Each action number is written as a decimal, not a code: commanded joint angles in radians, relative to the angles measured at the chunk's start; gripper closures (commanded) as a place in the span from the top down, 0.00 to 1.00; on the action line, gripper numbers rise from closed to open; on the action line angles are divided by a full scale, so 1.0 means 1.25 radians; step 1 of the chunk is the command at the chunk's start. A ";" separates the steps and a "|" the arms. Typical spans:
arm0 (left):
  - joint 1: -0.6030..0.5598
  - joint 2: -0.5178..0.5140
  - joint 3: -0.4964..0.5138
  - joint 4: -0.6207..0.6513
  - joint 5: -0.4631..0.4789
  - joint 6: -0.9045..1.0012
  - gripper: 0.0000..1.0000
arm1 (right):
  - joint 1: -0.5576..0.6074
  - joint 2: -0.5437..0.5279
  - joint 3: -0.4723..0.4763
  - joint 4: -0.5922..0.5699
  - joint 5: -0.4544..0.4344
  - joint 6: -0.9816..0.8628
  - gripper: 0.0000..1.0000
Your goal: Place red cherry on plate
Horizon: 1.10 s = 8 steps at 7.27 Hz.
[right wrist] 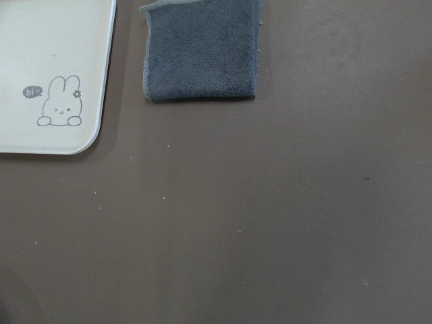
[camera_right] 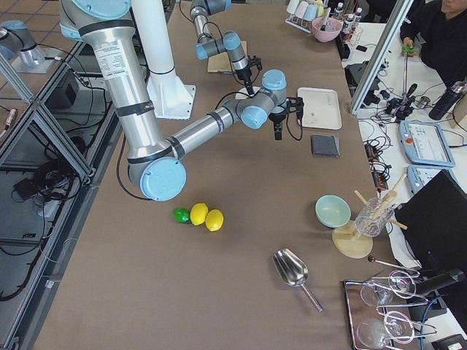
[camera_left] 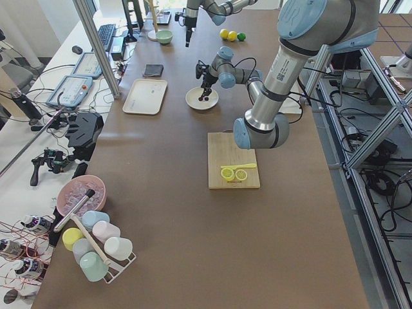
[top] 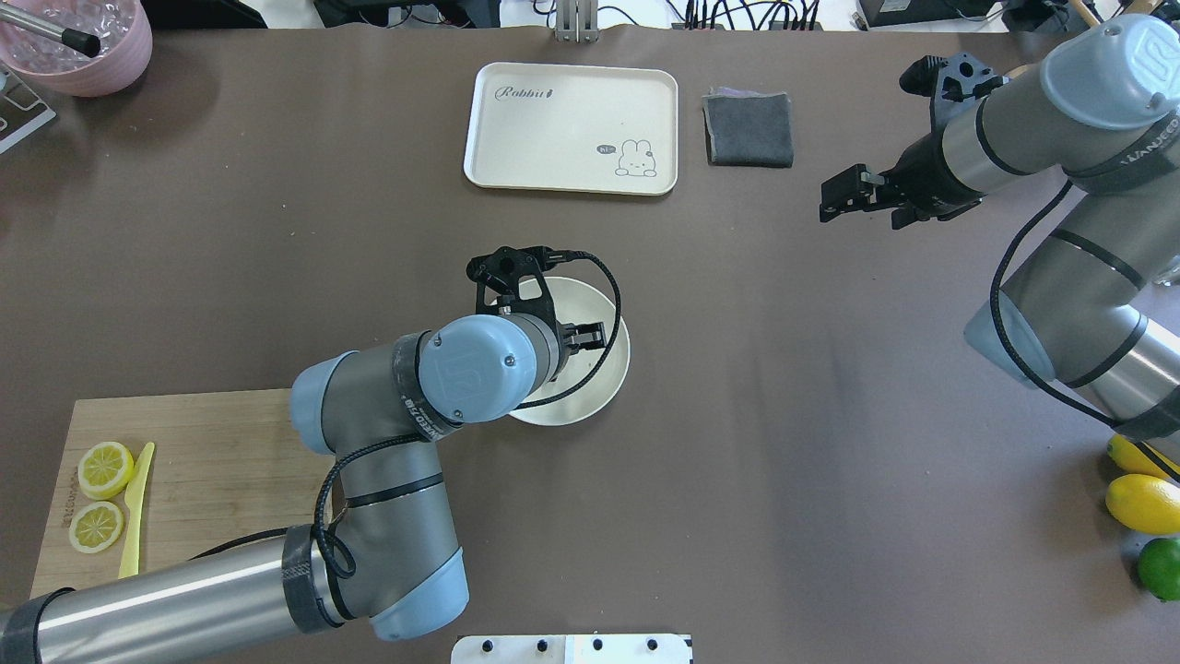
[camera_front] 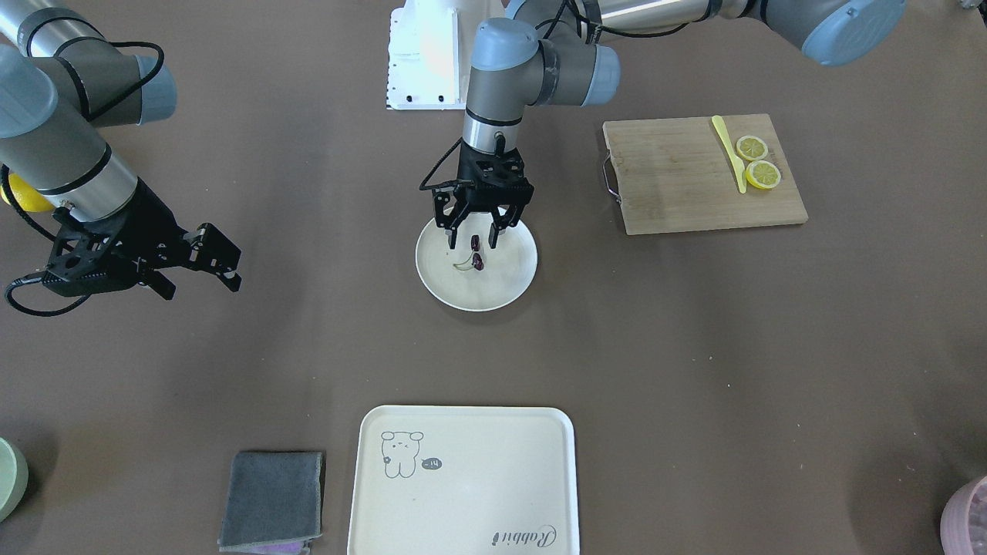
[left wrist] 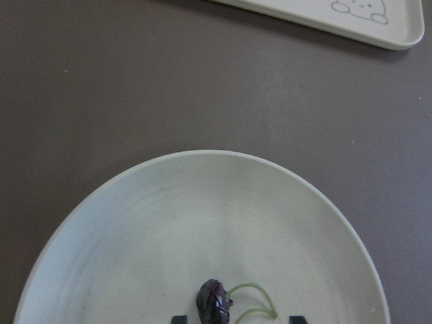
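1. Centrally on the desk, the red cherry lies inside the plate. It is a pair of tiny, dark maroon, slightly lumpy fruits joined by thin, curved green stems.
2. The plate is round, shallow and smooth. It is cream-white and sits flat on the desk's matte brown cover.
3. The left gripper hangs just above the plate, pointing down at a tilt. Its two black fingers stand wide apart on either side of the cherry and grip nothing.
4. The right gripper hovers toward the desk's right end, well apart from the plate. Its black fingers are spread and hold nothing.
5. A rectangular cream tray with rounded corners and a small rabbit drawing lies at the desk's edge farthest from the robot. A folded grey cloth with a soft, nubby weave lies just beside it.
6. A wooden cutting board with a metal handle lies toward the desk's left end. On it are two round lemon slices touching a slim pale-yellow knife.
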<state>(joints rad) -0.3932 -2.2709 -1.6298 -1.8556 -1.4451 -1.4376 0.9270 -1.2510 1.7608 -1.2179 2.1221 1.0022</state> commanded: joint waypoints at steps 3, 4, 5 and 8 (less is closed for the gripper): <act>-0.222 0.121 -0.042 -0.017 0.009 0.244 0.98 | 0.017 -0.005 -0.018 -0.017 0.009 -0.031 0.99; -0.297 0.145 -0.048 -0.030 -0.011 0.366 0.98 | 0.045 -0.008 -0.039 -0.046 0.011 -0.105 0.99; -0.366 0.179 -0.046 -0.049 -0.097 0.416 0.98 | 0.074 -0.016 -0.050 -0.093 0.011 -0.191 0.99; -0.486 0.301 -0.030 -0.110 -0.123 0.470 0.98 | 0.204 -0.071 -0.115 -0.101 0.099 -0.432 0.99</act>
<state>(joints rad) -0.9415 -1.9540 -1.6815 -1.9781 -1.5884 -0.8935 1.1125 -1.3079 1.6471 -1.3415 2.1977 0.5865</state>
